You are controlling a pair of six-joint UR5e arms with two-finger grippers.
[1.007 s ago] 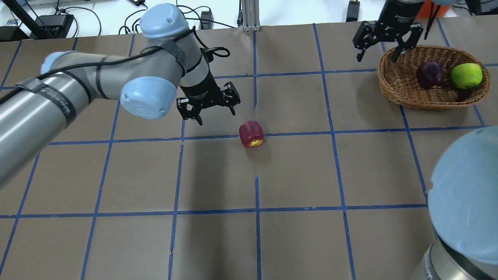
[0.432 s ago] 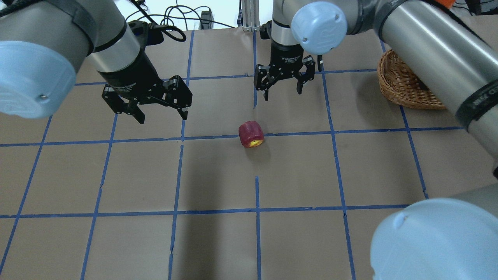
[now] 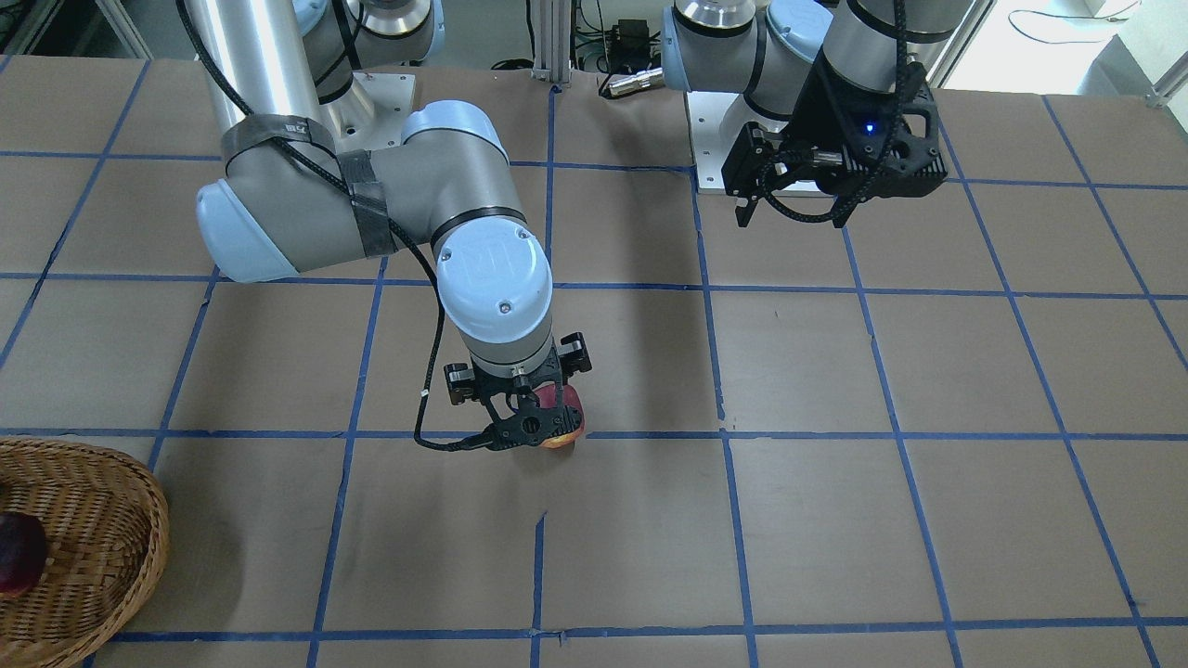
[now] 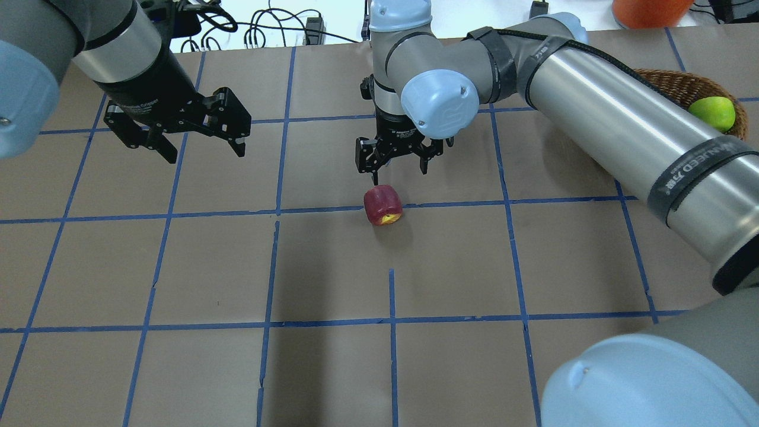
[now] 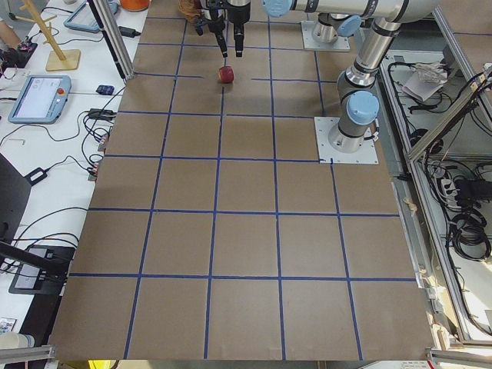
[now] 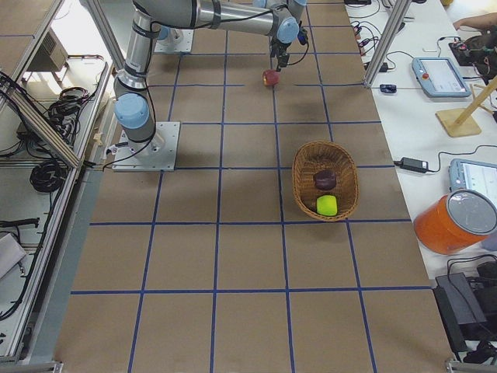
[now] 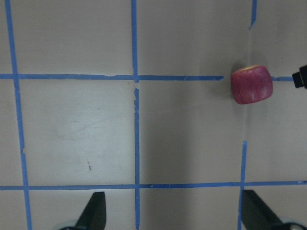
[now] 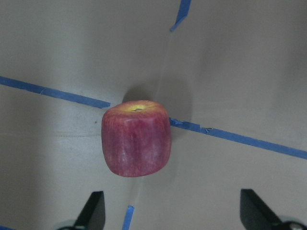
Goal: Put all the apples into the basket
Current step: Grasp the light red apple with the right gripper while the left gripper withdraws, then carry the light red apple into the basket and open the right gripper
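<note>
The blocky red apple [image 4: 383, 204] lies on its side on the brown table, on a blue tape line. It also shows in the right wrist view [image 8: 136, 138] and the front view [image 3: 568, 425]. My right gripper [image 4: 398, 172] is open, low, just behind the apple, its fingers [image 8: 93, 211] not touching it. My left gripper [image 4: 203, 153] is open and empty, high over the table's left. The wicker basket [image 6: 299, 175] at far right holds the maroon apple [image 6: 324, 179] and the yellow-green apple [image 6: 327, 205].
My right arm [image 4: 593, 112] stretches across the table's right half and covers most of the basket in the overhead view. An orange container [image 6: 454, 221] stands off the table beyond the basket. An aluminium post [image 4: 382, 24] stands at the far edge.
My right gripper has swung from the basket to the table's middle and come down behind the red apple. My left gripper has drawn back to the left, away from the apple.
</note>
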